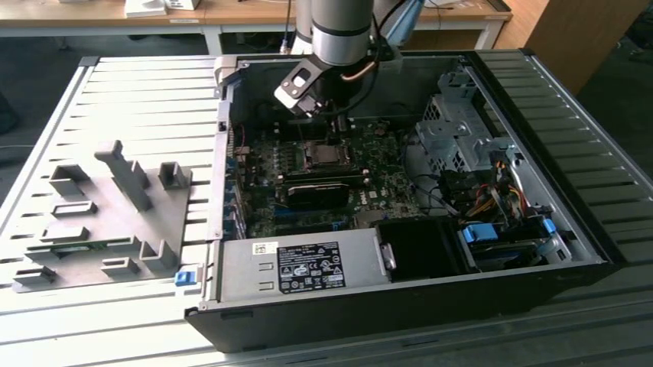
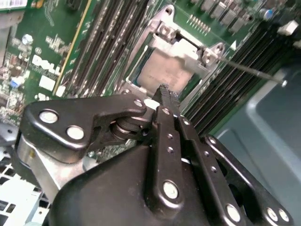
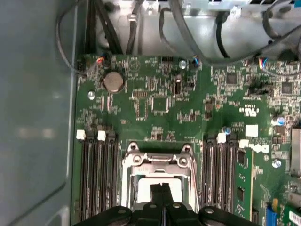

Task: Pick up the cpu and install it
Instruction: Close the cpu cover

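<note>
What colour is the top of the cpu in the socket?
Silvery-grey; the small square metal-topped cpu shows best in the second wrist view.

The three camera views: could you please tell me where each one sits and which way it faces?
Exterior view: off the arm, high up, looking down into the open computer case; the arm reaches in.
First wrist view: on the arm, looking straight down at the motherboard; the gripper, shut, shows.
Second wrist view: on the arm, looking slantwise along the gripper towards the socket.
Both wrist views share the cpu lying in its socket by the gripper's tip.
</note>
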